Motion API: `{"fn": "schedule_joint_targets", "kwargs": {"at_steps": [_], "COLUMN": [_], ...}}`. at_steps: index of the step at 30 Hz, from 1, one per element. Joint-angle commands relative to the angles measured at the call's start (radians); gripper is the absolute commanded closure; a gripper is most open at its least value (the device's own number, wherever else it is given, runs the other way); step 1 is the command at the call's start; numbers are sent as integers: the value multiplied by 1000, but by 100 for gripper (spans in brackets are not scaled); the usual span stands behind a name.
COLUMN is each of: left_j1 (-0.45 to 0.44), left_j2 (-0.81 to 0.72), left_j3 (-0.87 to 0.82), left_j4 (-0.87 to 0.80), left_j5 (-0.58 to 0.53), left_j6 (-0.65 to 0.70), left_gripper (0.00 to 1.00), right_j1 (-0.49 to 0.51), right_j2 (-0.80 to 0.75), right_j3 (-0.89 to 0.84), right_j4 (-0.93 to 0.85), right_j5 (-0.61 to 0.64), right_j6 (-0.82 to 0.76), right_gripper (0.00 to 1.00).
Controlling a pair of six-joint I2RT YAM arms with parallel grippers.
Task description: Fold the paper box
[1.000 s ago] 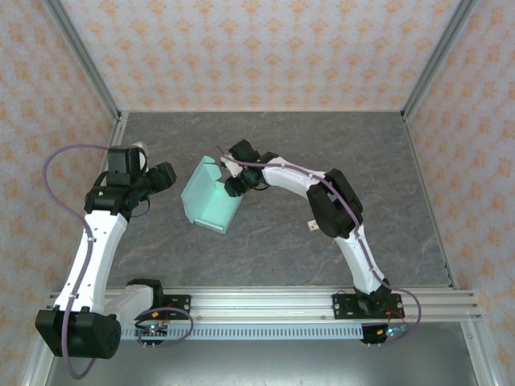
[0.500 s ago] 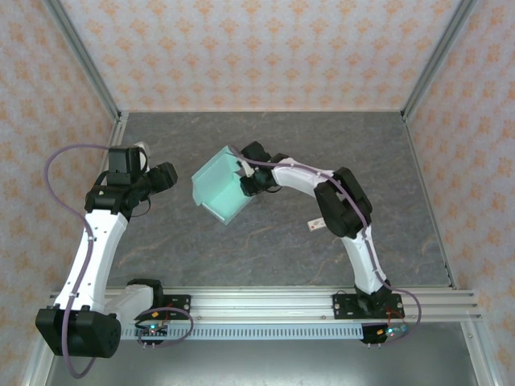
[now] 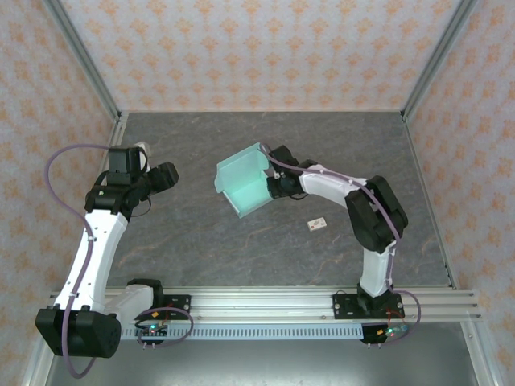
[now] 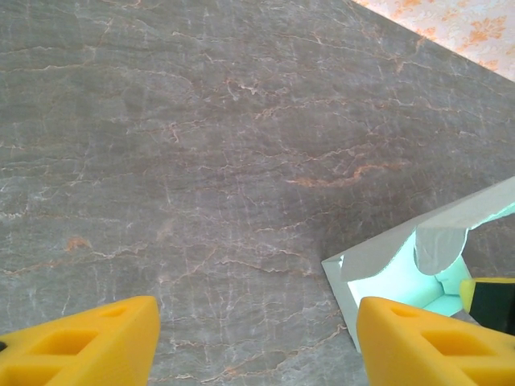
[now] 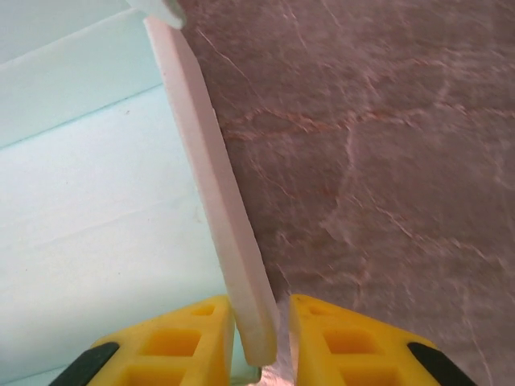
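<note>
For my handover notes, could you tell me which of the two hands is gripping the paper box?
The right hand: its fingers pinch a wall of the paper box, while the left hand stands open, holding nothing.

Lighting: bright, even, diffuse; shadows faint. Overhead view sharp. Right wrist view: surface (image 5: 386, 161) softly blurred.

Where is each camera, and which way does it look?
Top external: above and behind the arm bases, looking down on the table, both arms, paper box.
Left wrist: on the left arm, looking past the open left gripper at table and a box corner.
Right wrist: on the right arm, looking along the right gripper pinching a box wall.
All three show the paper box.
</note>
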Motion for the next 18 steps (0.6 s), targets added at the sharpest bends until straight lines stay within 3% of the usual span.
{"fn": "schedule_joint_targets", "kwargs": {"at_steps": [1,10,18], "left_j1": [6,5,5], "left_j2": [-17,-24,-24], "left_j3": [-1,-10,-20], "left_j4": [34,39,51], "left_j5": [17,26,32], "left_j6": [5,4,-2], "left_gripper": [34,34,34], "right_j1": [-3,-3,19], "right_j2": [-54,-121,-145], "right_j3": [-40,-129,-197], "right_j4": [28,154,237], "right_j5": [30,-150,-227], "right_j6": [53,134,181], "right_gripper": [75,73,71]}}
